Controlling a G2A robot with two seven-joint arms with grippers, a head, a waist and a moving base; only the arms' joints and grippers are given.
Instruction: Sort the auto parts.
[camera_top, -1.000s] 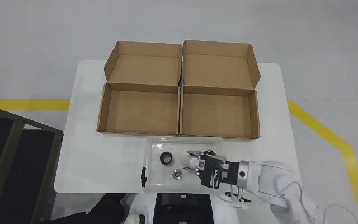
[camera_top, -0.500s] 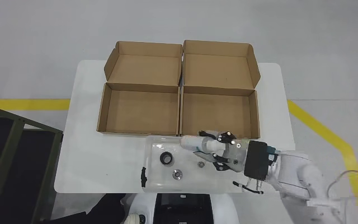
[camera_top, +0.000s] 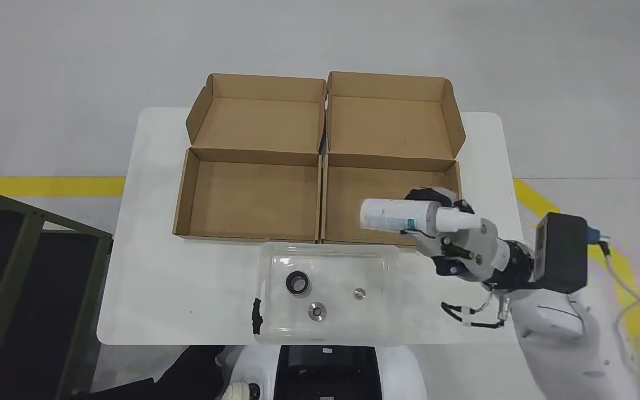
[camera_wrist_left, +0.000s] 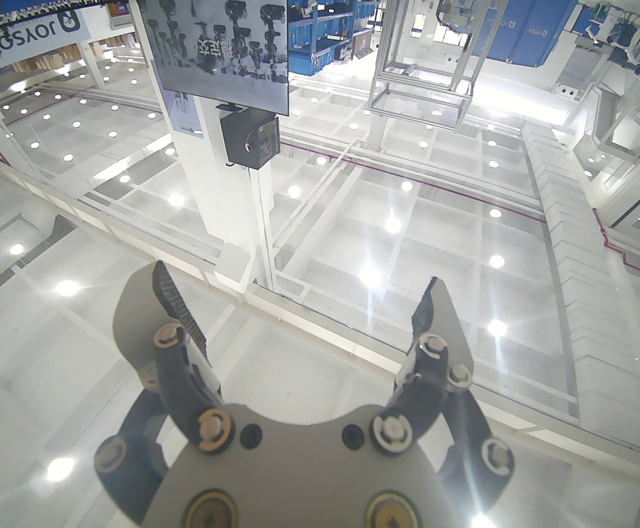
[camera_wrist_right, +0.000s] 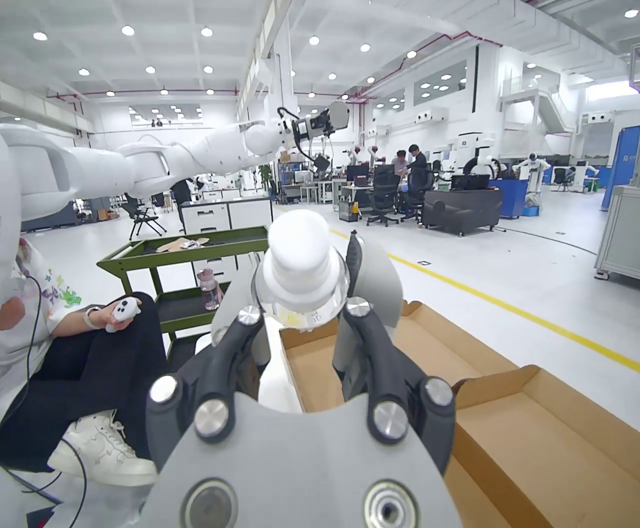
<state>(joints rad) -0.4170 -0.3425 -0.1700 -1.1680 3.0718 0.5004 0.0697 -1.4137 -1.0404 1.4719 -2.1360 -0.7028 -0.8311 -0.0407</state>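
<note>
My right gripper (camera_top: 440, 222) is shut on a white cylindrical part (camera_top: 395, 214) and holds it level above the near side of the right cardboard box (camera_top: 350, 205). In the right wrist view the white part (camera_wrist_right: 300, 270) sits clamped in the right gripper (camera_wrist_right: 305, 282), with the open boxes (camera_wrist_right: 400, 360) below. A clear tray (camera_top: 270, 262) at the table's near edge holds a black ring (camera_top: 296, 284), a silver disc (camera_top: 317, 311) and a small nut (camera_top: 359, 293). My left gripper (camera_wrist_left: 297, 280) is open and holds nothing, pointing up at the ceiling.
Two open cardboard boxes stand side by side behind the tray, the left box (camera_top: 250, 198) bare inside, their lids folded back. A dark green cart (camera_top: 40, 290) stands off the table's left side. The raised left arm (camera_wrist_right: 225, 145) shows far off in the right wrist view.
My right gripper rose out of the tray with the white part and carried it back and to the right, over the right box's near side. The tray's other parts stayed put.
</note>
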